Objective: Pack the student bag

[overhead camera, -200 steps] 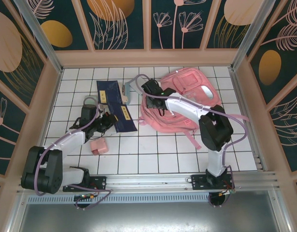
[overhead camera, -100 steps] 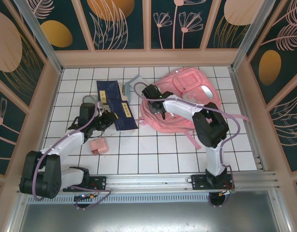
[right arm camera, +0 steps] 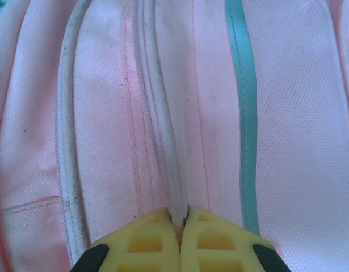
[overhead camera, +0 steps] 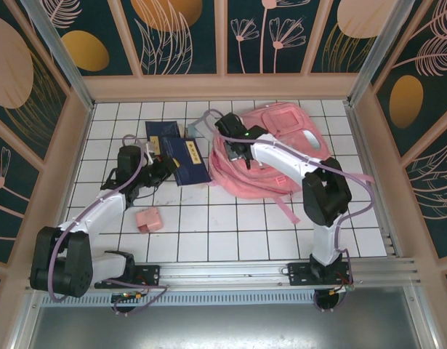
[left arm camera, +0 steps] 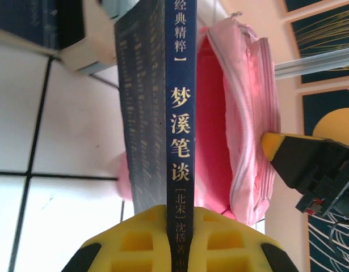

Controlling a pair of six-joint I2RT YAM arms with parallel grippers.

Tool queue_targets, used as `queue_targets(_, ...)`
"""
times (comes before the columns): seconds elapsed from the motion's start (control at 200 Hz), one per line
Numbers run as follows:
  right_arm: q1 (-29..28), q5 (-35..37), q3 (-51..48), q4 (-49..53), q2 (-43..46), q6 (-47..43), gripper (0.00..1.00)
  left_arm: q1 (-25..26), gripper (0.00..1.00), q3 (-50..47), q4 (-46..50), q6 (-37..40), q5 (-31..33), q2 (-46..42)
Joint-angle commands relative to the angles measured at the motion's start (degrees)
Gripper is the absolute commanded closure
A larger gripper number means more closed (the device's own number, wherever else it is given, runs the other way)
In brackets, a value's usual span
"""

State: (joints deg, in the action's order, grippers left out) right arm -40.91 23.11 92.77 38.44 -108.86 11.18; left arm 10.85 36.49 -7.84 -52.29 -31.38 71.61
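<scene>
Navy book (left arm camera: 177, 113), spine "梦溪笔谈", beside student bag (left arm camera: 245, 113)

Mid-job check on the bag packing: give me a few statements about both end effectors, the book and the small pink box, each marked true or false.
1. The left end effector is shut on a dark blue book. True.
2. The right end effector hangs open above the table. False: it is shut, pinching a seam of the pink backpack.
3. The small pink box lies inside the backpack. False: it sits on the table beside the left arm.
4. The book is outside the backpack, next to its open mouth. True.
</scene>
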Motion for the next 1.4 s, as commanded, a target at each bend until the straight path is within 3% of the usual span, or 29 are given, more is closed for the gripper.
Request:
queue_targets(0.0,0.53,0.61,7.12,0.69,5.56,-0.80,1.00,0.38,1.00,3.31,-6.84,-3.16,-3.08,0.19)
queue_targets(0.2,4.10,-7.26,11.99,1.16,9.94,1.30,1.00,2.55,1.00,3.75,-18.12,-10.51,-4.69,2.39)
queue_targets(0.445,10.50,-19.76,7.59,-5.33,17.64,5.81,1.00,9.90,1.00,6.22,-31.19,-17.61,-1.10,9.93)
queue_targets(0.846,12.60,-21.25,6.72,-4.39,19.47,8.99,1.00,23.51,1.00,15.36,-48.67,-29.79,10.28,31.07)
queue_targets(1.071,12.58,-21.75,6.11,-4.24,20.16,9.50,1.00,29.54,1.00,23.19,-45.57,-29.62,17.65,39.72)
queue_targets(1.301,12.59,-21.97,4.59,-4.52,20.86,9.96,1.00,32.93,1.00,32.76,-31.53,-24.30,23.68,47.94)
queue_targets(1.396,12.54,-22.01,4.35,-4.47,21.18,9.82,1.00,33.95,1.00,33.71,-30.84,-24.54,25.13,49.40)
